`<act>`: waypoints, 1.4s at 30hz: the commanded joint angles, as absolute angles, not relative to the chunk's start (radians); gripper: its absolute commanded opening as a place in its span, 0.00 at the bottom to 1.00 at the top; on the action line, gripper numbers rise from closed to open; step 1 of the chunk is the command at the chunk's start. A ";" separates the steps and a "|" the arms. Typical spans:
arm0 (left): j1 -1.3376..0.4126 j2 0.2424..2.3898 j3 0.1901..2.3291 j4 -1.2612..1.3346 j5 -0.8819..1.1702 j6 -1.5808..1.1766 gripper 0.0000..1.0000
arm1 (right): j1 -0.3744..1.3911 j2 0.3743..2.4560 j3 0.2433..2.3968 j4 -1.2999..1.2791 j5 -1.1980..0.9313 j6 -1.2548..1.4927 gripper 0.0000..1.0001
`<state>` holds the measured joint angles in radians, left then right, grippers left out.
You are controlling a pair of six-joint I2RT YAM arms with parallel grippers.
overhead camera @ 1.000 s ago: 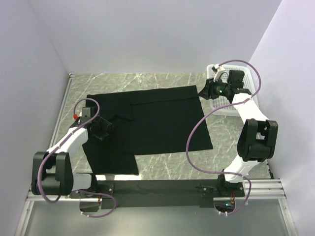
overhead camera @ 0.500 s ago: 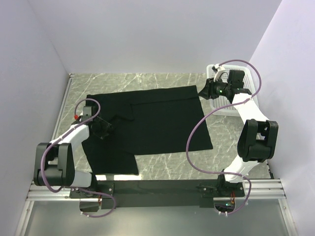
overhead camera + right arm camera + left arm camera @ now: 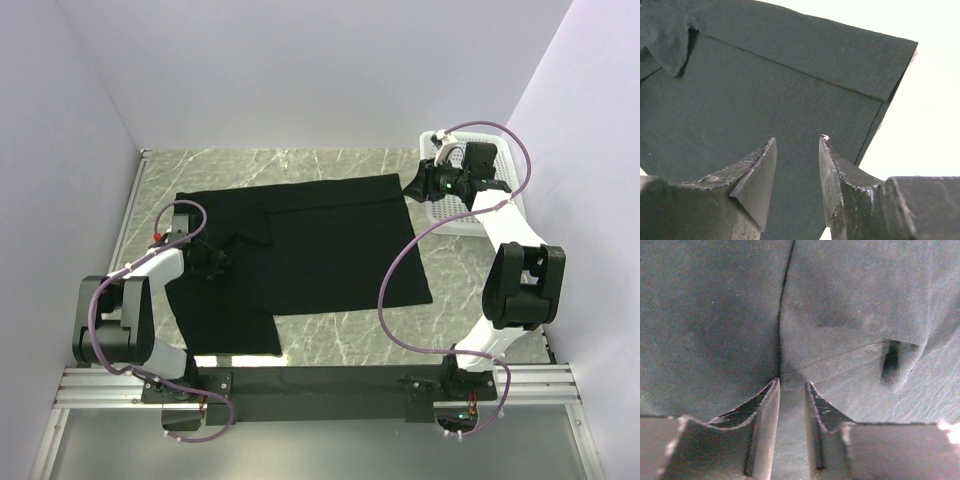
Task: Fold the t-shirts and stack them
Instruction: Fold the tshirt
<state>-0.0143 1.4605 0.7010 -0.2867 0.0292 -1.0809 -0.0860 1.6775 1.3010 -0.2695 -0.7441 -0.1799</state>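
Observation:
The black t-shirt [image 3: 330, 240] lies spread on the marble table, with a lower flap reaching toward the near edge. Its logo is hidden. My left gripper [image 3: 207, 262] rests low on the shirt's left part beside a small raised fold [image 3: 238, 240]. In the left wrist view the gripper [image 3: 792, 382] has its jaws slightly apart at a fold edge of the cloth [image 3: 715, 315]. My right gripper [image 3: 418, 183] is at the shirt's far right corner. In the right wrist view it [image 3: 797, 139] is open over the cloth [image 3: 765, 75].
A white perforated basket [image 3: 447, 217] stands at the far right, just behind the right gripper. White walls close in the left, back and right sides. The black base rail [image 3: 330, 380] runs along the near edge.
The left arm's elbow has swung slightly toward the far side, and its gripper has shifted slightly down on the shirt. The right arm and the shirt have not moved.

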 commanded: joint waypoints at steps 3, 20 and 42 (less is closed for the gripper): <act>-0.008 1.463 0.741 -0.253 0.029 -1.057 0.25 | -0.095 1.637 1.316 -0.252 -0.739 -0.181 0.47; -0.002 1.382 0.759 -0.328 0.043 -0.993 0.01 | -0.095 1.631 1.313 -0.253 -0.741 -0.181 0.47; 0.104 1.261 0.707 -0.403 0.115 -0.927 0.01 | -0.095 1.614 1.296 -0.239 -0.752 -0.172 0.47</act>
<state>0.0872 1.2953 0.6918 -0.3878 0.0822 -0.9535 -0.0860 1.6756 1.3010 -0.2695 -0.7448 -0.1761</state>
